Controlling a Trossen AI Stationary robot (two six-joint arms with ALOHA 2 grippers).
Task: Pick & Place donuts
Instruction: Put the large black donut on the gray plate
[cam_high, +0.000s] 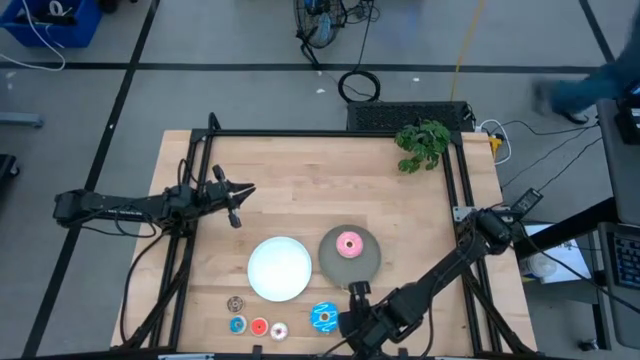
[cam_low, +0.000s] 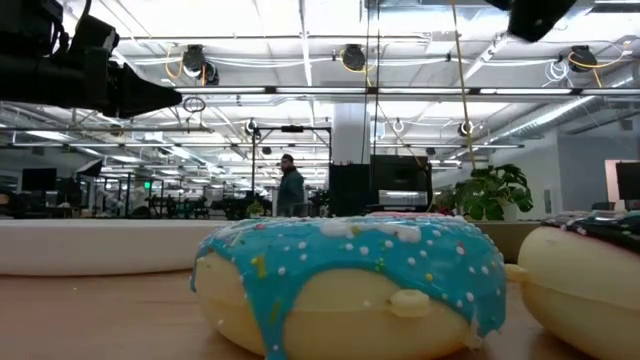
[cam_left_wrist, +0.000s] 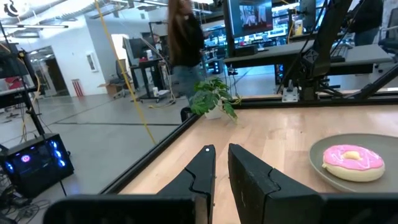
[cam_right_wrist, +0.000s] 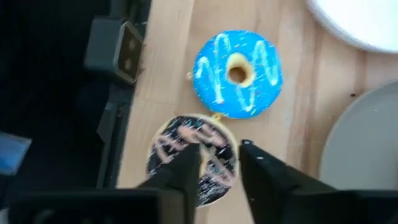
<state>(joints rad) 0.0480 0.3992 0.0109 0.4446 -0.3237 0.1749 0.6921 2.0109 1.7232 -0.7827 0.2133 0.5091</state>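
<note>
Wooden table, lab room beyond; donuts near front edge.

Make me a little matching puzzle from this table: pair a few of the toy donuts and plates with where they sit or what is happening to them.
Things:
1. pink donut
2. blue sprinkled donut
3. dark drizzled donut
4. white plate

Places:
a. under the right claw
b. bare, nothing on it
c. on the grey plate
d. on the wood, next to the dark donut

Pairs: 1-c, 2-d, 3-a, 4-b
</note>
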